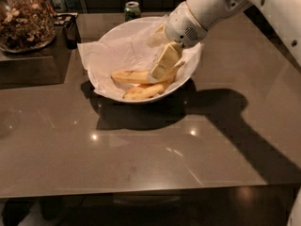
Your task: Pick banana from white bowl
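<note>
The white bowl (188, 76) lined with crinkled white paper stands at the back centre of the table. Two bananas lie in it. The longer pale yellow banana (129, 76) lies across the middle, and a shorter, more orange banana (143, 92) lies in front of it. My gripper (152, 61) reaches down into the bowl from the upper right and is open. Its near finger (163, 62) rests over the right part of the pale banana and hides it. The far finger sits behind, over the paper.
A glass jar of nuts (26, 20) stands at the back left on a dark raised surface. A green can (132, 9) stands behind the bowl. The brown glossy table (141, 159) stretches to the front edge. My arm casts a shadow at the right.
</note>
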Controlling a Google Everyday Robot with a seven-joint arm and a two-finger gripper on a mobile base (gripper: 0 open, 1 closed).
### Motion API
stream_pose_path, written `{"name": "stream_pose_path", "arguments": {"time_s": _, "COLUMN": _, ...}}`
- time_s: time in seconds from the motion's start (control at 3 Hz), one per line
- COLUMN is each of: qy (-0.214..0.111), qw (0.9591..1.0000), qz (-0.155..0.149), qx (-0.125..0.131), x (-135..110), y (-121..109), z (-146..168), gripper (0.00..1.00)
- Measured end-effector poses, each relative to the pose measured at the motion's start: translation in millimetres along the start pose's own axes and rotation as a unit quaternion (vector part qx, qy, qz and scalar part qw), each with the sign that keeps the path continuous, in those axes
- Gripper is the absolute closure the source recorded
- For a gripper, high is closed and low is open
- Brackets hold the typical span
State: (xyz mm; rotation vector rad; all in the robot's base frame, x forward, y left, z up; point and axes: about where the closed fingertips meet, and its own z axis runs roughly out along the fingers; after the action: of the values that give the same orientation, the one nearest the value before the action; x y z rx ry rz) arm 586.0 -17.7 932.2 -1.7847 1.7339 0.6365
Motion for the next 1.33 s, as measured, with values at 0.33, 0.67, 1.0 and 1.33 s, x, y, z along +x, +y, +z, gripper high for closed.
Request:
{"name": "stream_pose_path", "arguments": {"time_s": 0.33, "qy": -0.007, "qw": 0.9999, "qz": 0.002, "qx": -0.011, "x": -2.0, "y": -11.6, "z": 13.3, "gripper": 0.17}}
{"name": "stream_pose_path", "arguments": {"time_s": 0.67, "qy": -0.012, "qw": 0.9997, "qz": 0.012, "qx": -0.017, "x": 0.9, "y": -18.4, "z": 25.2, "gripper": 0.18}}
{"name": "stream_pose_path", "arguments": {"time_s": 1.0, "qy": -0.009, "qw": 0.9993, "qz": 0.031, "qx": -0.016, "x": 11.9, "y": -18.1, "z": 33.3, "gripper": 0.18}}
{"name": "stream_pose_path", "arguments": {"time_s": 1.33, "qy": -0.003, "qw": 0.9985, "qz": 0.053, "qx": -0.017, "x": 27.1, "y": -15.5, "z": 39.0, "gripper": 0.18}}
